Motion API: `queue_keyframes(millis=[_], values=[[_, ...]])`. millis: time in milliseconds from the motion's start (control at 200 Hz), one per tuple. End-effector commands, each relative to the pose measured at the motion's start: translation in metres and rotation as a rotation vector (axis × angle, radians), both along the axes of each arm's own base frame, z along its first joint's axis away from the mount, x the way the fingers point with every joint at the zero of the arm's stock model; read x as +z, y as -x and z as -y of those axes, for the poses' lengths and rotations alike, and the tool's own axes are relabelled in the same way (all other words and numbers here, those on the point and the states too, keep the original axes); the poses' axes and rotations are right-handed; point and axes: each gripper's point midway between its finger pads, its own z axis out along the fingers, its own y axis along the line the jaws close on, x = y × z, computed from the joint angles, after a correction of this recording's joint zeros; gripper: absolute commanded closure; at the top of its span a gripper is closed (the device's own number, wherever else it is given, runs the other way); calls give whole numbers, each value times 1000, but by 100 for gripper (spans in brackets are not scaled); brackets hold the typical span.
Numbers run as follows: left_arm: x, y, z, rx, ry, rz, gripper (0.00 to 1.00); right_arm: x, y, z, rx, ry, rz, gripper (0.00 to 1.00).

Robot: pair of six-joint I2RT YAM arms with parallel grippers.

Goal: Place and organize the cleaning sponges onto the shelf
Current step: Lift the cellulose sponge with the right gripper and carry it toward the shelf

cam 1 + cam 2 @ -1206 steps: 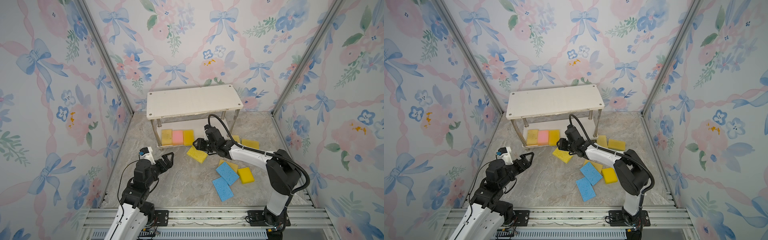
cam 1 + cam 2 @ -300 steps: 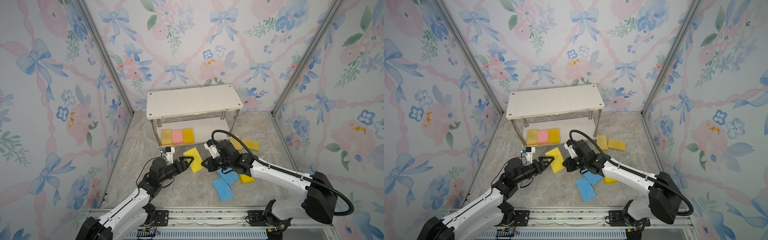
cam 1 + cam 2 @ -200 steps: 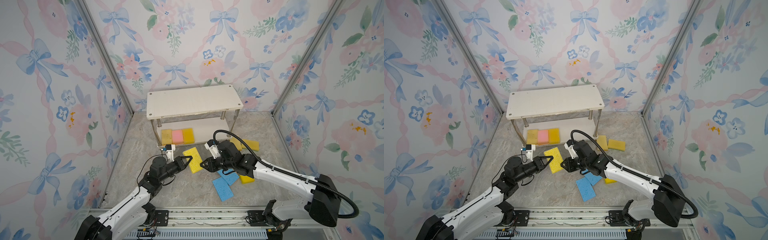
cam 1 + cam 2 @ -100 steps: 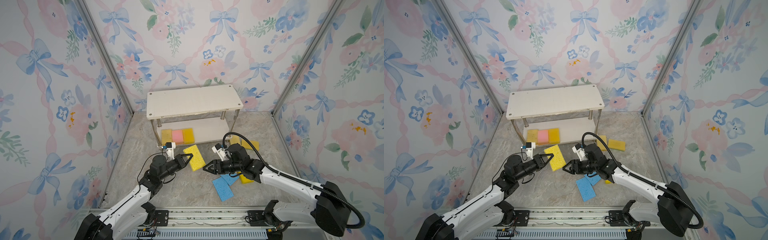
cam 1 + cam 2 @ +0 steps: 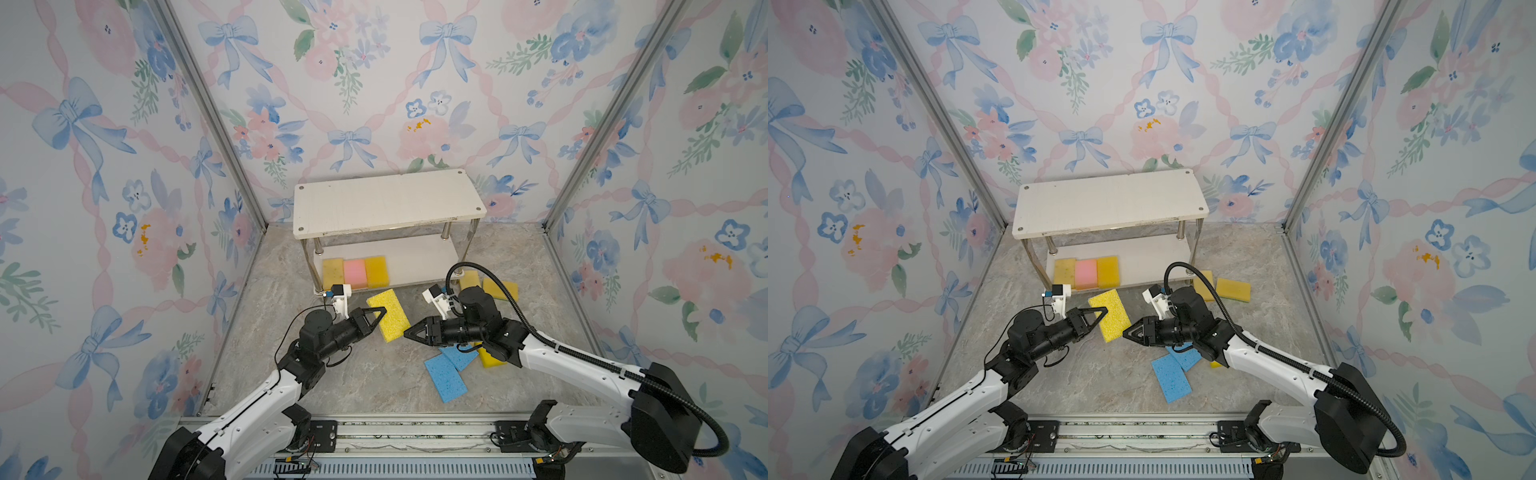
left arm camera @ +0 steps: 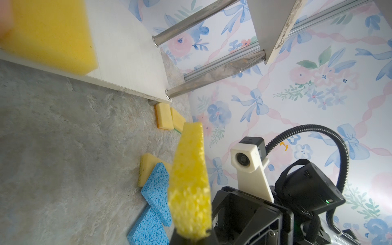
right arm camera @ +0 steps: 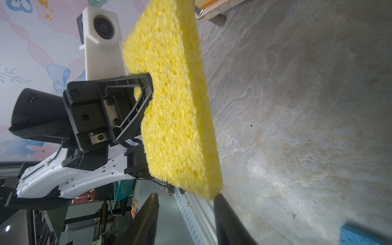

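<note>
Pulled back from the yellow sponge (image 5: 395, 320) since a second ago, the right gripper (image 5: 407, 332) now sits just beside it in both top views. The sponge is held off the floor, short of the shelf (image 5: 386, 203), clamped at one edge by the left gripper (image 5: 382, 311). Left wrist view: sponge seen edge-on, lower board (image 6: 127, 53) ahead. Right wrist view: right jaws are apart and empty, sponge corner at one fingertip (image 7: 224, 212); a snag there, or the shallow grip, could get it twisted loose.
</note>
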Motion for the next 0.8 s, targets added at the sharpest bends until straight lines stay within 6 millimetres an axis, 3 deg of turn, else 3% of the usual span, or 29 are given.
queue_keyframes(millis=[0, 175, 300, 470, 795], values=[[12, 0, 6, -26, 28, 23, 100, 18, -2, -1, 2, -42, 36, 60], [13, 0, 7, -30, 32, 22, 100, 20, -3, -1, -3, -39, 41, 66], [15, 1, 7, -34, 47, 20, 100, 11, -7, -1, -18, -16, 20, 53], [23, 2, 8, -39, 64, 30, 100, 1, -13, 2, -56, 3, -4, 46], [26, 6, 8, -48, 98, 23, 100, 11, -21, -4, -69, -51, 2, 50]])
